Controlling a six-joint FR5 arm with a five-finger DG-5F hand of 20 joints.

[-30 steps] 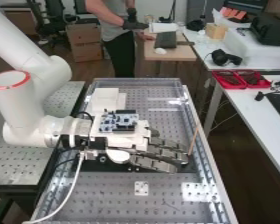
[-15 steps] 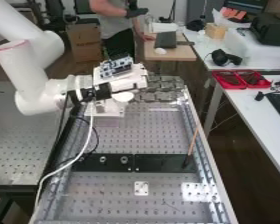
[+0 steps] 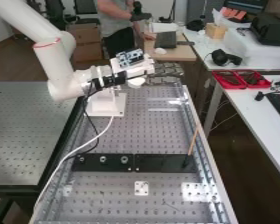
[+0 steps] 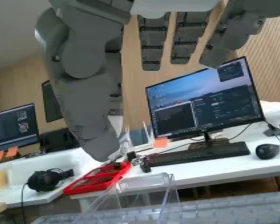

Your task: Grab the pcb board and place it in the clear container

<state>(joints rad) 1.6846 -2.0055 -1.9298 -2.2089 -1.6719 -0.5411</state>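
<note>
At upper centre of the high view, the hand (image 3: 140, 70) is over the perforated desk's (image 3: 124, 135) far end, fingers (image 4: 152, 45) extended and empty, the clear container (image 4: 144, 192) ahead in the wrist view; slow alignment and a light edge grip are advised.
</note>
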